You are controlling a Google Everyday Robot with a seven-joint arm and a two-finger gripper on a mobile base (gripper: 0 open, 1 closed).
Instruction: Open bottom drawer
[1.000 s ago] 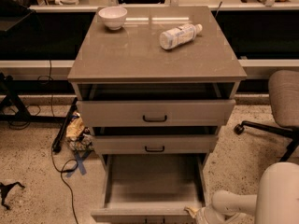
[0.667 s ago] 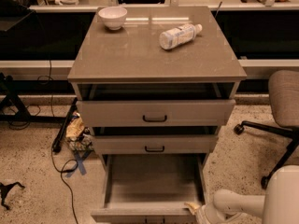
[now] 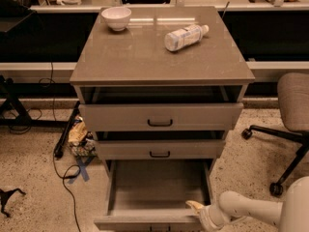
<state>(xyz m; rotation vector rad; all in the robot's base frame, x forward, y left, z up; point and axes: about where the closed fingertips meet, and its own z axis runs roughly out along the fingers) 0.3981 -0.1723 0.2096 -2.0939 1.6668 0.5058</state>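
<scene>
The bottom drawer [image 3: 159, 185] of the grey-beige cabinet stands pulled far out, its plain grey tray showing and empty. Its front edge [image 3: 145, 222] lies at the bottom of the view; its handle is cut off there. My gripper [image 3: 197, 211] is at the drawer's front right corner, with one pale fingertip [image 3: 194, 205] showing over the front edge. The white arm [image 3: 251, 209] reaches in from the lower right. The middle drawer [image 3: 159, 149] and the top drawer [image 3: 160, 116] each stand slightly out, with black bar handles.
A white bowl [image 3: 116, 17] and a plastic bottle [image 3: 185, 36] lying on its side rest on the cabinet top [image 3: 145, 57]. An office chair [image 3: 289, 115] stands at the right. Cables and a crumpled bag [image 3: 79, 137] lie on the floor at the left.
The view is almost unchanged. My arm at the lower right has shifted slightly, and the bottom drawer stays pulled out.
</scene>
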